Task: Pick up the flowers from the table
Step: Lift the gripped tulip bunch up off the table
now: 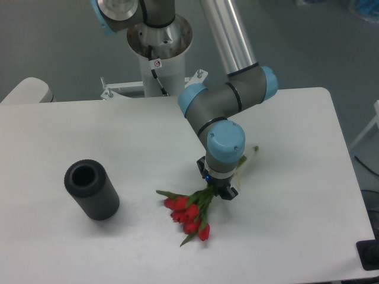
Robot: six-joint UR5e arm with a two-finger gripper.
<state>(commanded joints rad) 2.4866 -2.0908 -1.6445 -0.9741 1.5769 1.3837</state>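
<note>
The flowers point(189, 214) are a small bunch of red tulip buds with green leaves, lying on the white table point(296, 225) at front centre. Their thin stems run up and to the right, and the pale stem ends point(253, 150) show beyond the arm. My gripper point(221, 191) points straight down over the stems, just up-right of the buds. The blue-capped wrist hides most of the fingers. I cannot tell whether they are closed on the stems or only around them.
A dark hollow cylinder point(92, 189) stands on the left of the table, its open end up. The arm's base column point(160, 56) rises at the table's far edge. The table's front edge is near the flowers.
</note>
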